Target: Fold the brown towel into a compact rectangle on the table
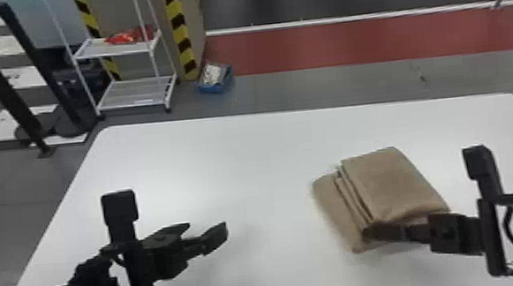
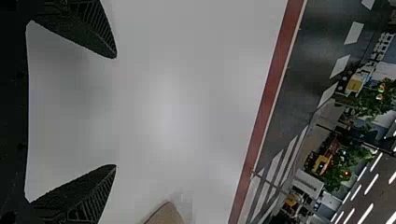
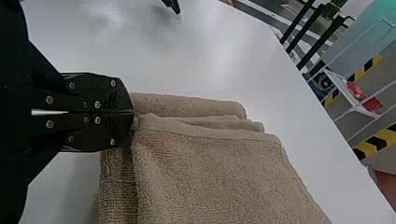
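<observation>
"Where is the brown towel (image 1: pixel 387 182)?"

"On the white table (image 1: pixel 234 155), over on my right side, lying flat in folded layers. A broad panel sits on top toward the right; a lower band shows along its left, with a few narrow folded edges stacked between them."

"And your right gripper (image 1: pixel 372 233)?"

"I have its fingers pressed together, tips right at the near edge of the towel, beside those stacked edges. (Is there a bit of cloth caught between them? Honestly, I cannot tell.) In my right wrist view the two flat fingers meet along one line, and the terry cloth begins right where they end."

"What about the left one?"

"My left gripper (image 1: pixel 207 228) hangs above the left part of the table, its fingers spread wide with nothing between them, well apart from the towel. My left wrist view catches just a corner of the towel at its border."

"Anything beyond the table?"

"A white rack (image 1: pixel 127 94) stands on the floor past the far edge, toward my left, with something red (image 1: pixel 131 35) on its upper shelf. Near it are a yellow-and-black striped post (image 1: pixel 177 27) and a blue box (image 1: pixel 215 85) on the floor."
</observation>
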Available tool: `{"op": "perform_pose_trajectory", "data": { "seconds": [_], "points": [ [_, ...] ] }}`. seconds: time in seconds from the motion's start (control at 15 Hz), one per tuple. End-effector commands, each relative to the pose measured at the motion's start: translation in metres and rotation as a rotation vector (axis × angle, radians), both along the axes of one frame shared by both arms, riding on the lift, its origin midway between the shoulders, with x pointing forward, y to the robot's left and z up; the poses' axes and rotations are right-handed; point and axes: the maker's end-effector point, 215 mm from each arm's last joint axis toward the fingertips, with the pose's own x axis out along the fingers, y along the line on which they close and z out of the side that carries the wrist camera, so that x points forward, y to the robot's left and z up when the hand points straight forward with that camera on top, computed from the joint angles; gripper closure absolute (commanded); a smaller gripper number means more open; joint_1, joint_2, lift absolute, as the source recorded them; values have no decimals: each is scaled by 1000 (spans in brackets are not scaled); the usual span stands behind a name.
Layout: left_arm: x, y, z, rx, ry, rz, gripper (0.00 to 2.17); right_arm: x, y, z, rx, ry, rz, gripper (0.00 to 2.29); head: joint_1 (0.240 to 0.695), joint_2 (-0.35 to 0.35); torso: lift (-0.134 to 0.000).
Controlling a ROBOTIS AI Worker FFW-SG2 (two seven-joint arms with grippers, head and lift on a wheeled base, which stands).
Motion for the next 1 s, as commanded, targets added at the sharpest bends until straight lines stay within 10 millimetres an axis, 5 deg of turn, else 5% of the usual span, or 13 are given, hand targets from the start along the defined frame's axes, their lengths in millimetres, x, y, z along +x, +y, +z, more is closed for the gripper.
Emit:
{"op": "perform_pose_trajectory", "data": {
  "seconds": [0.0, 0.4, 0.6, 0.8, 0.93],
  "points": [
    [0, 0, 0, -4, -2, 2, 36, -3, -24, 2, -26, -3, -34, 1949, 695, 64, -124],
    [-1, -1, 0, -9, -2, 0, 36, 14, -118, 2, -160, -22, -173, 1946, 695, -32, -124],
    [-3, -4, 0, -9, -1, -7, 36, 48, -163, 9, -223, -65, -246, 1946, 695, -97, -124],
    [-6, -3, 0, -7, 0, -5, 36, 65, -185, 22, -250, -93, -290, 1939, 695, -149, -124],
    [-8, 2, -1, -6, 1, 3, 36, 61, -184, 60, -220, -171, -242, 1760, 695, -161, -124]
  ]
}}
